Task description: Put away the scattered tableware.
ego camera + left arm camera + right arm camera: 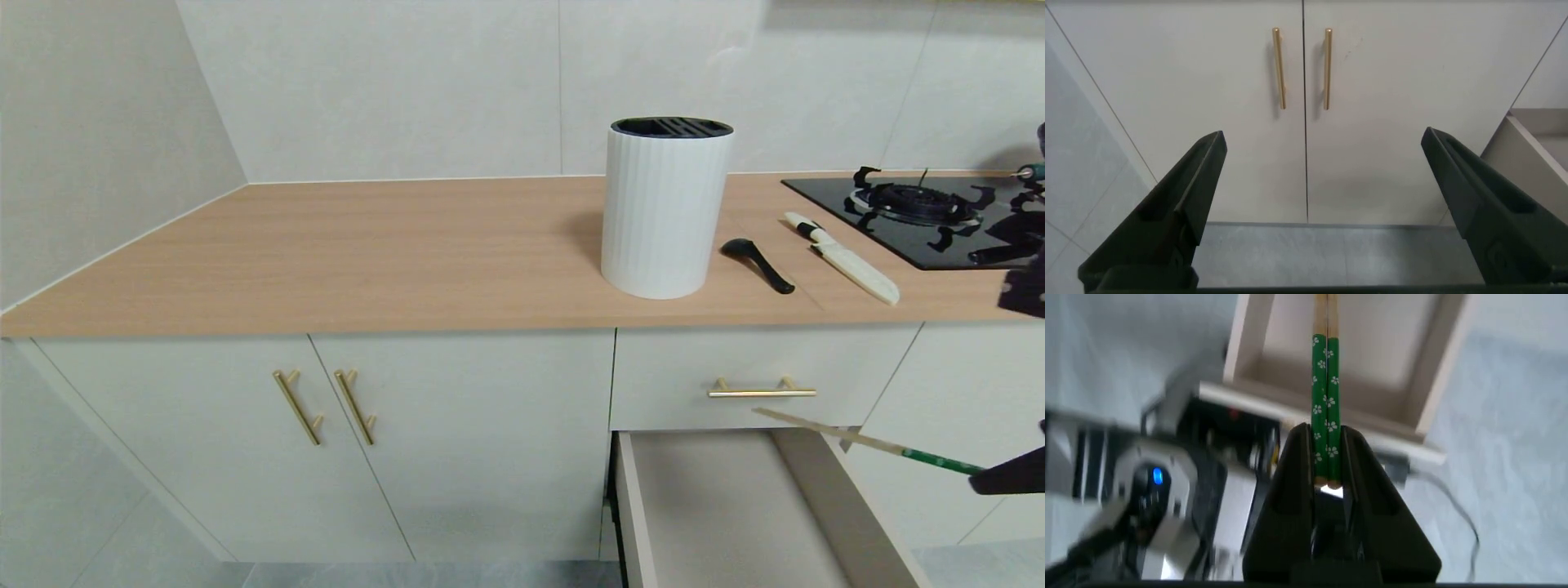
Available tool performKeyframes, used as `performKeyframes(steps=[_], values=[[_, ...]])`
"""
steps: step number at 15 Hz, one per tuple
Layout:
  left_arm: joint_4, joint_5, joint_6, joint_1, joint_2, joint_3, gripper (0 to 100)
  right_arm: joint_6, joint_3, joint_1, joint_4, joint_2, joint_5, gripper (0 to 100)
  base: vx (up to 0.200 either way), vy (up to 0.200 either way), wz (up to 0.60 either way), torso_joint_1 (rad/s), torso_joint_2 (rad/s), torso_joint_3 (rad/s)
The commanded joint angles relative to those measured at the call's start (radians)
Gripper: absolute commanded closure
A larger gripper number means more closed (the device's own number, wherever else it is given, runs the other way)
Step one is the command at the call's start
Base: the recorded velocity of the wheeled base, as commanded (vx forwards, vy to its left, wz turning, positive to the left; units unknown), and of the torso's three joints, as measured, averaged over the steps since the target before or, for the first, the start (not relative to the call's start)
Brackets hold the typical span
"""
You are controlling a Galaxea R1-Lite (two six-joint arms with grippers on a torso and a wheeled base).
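Note:
My right gripper (pixel 1325 449) is shut on a pair of chopsticks (pixel 1325 384) with green patterned ends, held over the open drawer (pixel 1290 371). In the head view the chopsticks (pixel 865 441) slant up from the right gripper (pixel 1008 476) and cross the far right corner of the drawer (pixel 718 506). On the wooden counter a black spoon (pixel 756 263) and a cream-bladed knife (pixel 845 260) lie to the right of a white ribbed utensil holder (pixel 665 208). My left gripper (pixel 1321 140) hangs open low in front of the cabinet doors, with nothing between its fingers.
A black gas hob (pixel 918 211) sits at the counter's right end. Under the counter a closed drawer with a gold handle (pixel 761 390) lies above the open one. The double cabinet doors have gold handles (pixel 1302 69). The left stretch of the counter (pixel 326 245) is bare.

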State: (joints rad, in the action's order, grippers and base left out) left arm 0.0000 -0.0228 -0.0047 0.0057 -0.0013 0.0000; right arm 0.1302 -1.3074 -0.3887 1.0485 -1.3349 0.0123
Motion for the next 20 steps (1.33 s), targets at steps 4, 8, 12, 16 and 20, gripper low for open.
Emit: performKeyframes(steps=[4, 8, 12, 16, 20], values=[[0.000, 0.000, -0.001, 0.000, 0.001, 0.000, 0, 0.063, 0.016, -0.059, -0.007, -0.274, 0.003, 100, 0.000, 0.000, 0.00, 0.000, 0.00, 0.000], [0.000, 0.000, -0.001, 0.000, 0.001, 0.000, 0, 0.083, 0.079, -0.059, -0.166, -0.345, 0.003, 100, 0.000, 0.000, 0.00, 0.000, 0.00, 0.000], [0.000, 0.000, 0.000, 0.000, 0.001, 0.000, 0, 0.092, 0.079, -0.059, -0.185, -0.385, 0.003, 100, 0.000, 0.000, 0.00, 0.000, 0.00, 0.000], [0.000, 0.000, 0.000, 0.000, 0.001, 0.000, 0, 0.117, 0.085, -0.061, -0.228, -0.399, 0.005, 100, 0.000, 0.000, 0.00, -0.065, 0.19, 0.117], [0.000, 0.000, 0.000, 0.000, 0.001, 0.000, 0, 0.118, 0.085, -0.061, -0.245, -0.400, 0.005, 100, 0.000, 0.000, 0.00, -0.141, 0.44, 0.286]])
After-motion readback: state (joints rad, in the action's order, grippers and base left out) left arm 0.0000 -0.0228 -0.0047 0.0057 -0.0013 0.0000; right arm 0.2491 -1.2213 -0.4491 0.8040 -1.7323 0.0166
